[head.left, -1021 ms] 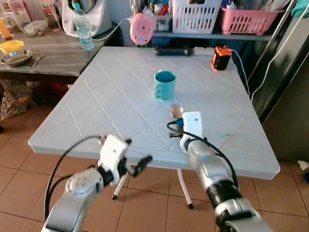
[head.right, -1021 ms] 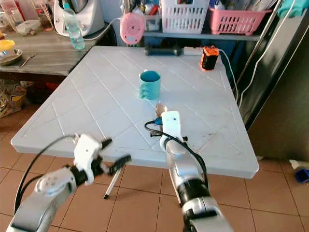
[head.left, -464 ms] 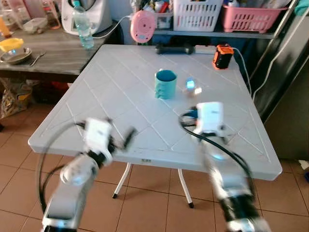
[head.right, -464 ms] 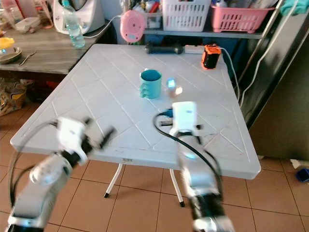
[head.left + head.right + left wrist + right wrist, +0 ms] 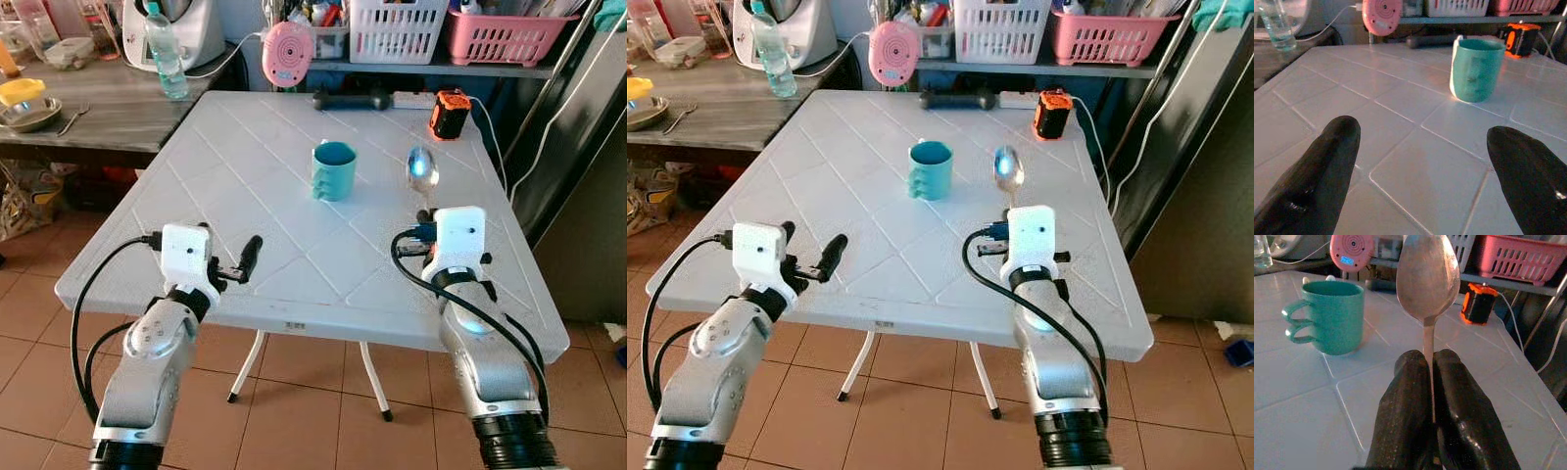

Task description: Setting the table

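Right gripper (image 5: 1429,369) pinching spoon (image 5: 1427,276) by handle, bowl pointing up, frame centre, right of green mug (image 5: 333,170). Spoon likely light, stiff, slippery; handle hold suiting it. Left gripper (image 5: 1420,161) hovering spread, lower left.

The spoon (image 5: 1426,281) is metal, its handle pinched between the two right fingers (image 5: 1405,401), which press together on it. It sticks straight out past the fingertips, bowl end farthest from them, the bowl's hollow facing the wrist camera (a bluish glint shows on it from the head views (image 5: 421,168)). It is held above the desk (image 5: 255,176), not touching it.

The mug (image 5: 333,171) is teal, upright and open-topped, standing on the desk. It lies ahead of the right fingers and off to their left, handles turned away from the spoon, and ahead of the spread left fingers (image 5: 1317,171), nearer the right-hand one.
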Available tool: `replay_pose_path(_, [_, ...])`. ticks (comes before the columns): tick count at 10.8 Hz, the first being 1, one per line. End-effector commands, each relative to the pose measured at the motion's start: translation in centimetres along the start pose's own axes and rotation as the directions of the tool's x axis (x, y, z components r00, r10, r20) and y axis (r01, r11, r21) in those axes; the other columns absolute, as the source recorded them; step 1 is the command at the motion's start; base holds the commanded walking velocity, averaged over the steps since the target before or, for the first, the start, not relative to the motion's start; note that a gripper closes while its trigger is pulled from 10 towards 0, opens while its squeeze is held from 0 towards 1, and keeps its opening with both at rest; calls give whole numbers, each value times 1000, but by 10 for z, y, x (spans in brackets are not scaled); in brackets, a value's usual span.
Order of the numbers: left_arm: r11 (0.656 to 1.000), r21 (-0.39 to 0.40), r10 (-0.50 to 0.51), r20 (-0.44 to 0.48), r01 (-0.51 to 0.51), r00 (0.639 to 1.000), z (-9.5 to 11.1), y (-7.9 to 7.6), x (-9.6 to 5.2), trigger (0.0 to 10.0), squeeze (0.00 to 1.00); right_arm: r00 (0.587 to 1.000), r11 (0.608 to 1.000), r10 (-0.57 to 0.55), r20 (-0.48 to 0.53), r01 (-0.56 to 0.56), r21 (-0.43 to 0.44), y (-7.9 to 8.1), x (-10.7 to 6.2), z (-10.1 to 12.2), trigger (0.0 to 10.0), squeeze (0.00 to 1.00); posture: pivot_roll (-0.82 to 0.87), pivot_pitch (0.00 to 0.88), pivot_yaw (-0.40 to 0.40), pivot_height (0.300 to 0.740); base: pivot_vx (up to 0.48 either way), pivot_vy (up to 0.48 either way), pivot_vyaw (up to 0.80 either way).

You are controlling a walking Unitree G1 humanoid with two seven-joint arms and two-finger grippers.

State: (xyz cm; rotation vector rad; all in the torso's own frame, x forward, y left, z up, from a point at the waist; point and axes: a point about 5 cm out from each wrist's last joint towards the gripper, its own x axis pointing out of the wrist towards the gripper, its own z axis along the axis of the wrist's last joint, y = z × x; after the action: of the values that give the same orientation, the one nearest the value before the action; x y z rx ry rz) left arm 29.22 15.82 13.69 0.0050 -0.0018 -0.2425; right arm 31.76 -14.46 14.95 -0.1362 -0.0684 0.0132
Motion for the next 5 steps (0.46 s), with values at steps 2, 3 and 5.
replay_pose_path(2, [999,0,34,-8,-34,999,-2,3,2,10000,0,1000,1000,4,10,-4,17,1,0,5,10000,0,67,17,21,740,0,0,-219])
replay_pose_path(3, [999,0,37,-9,-37,999,-3,3,2,10000,0,1000,1000,3,11,-3,22,1,0,5,10000,0,69,14,21,740,0,0,-438])
replay_pose_path(5, [999,2,37,-12,-37,999,-4,4,2,10000,0,1000,999,0,3,0,36,1,0,4,10000,0,65,15,27,740,0,246,-525])
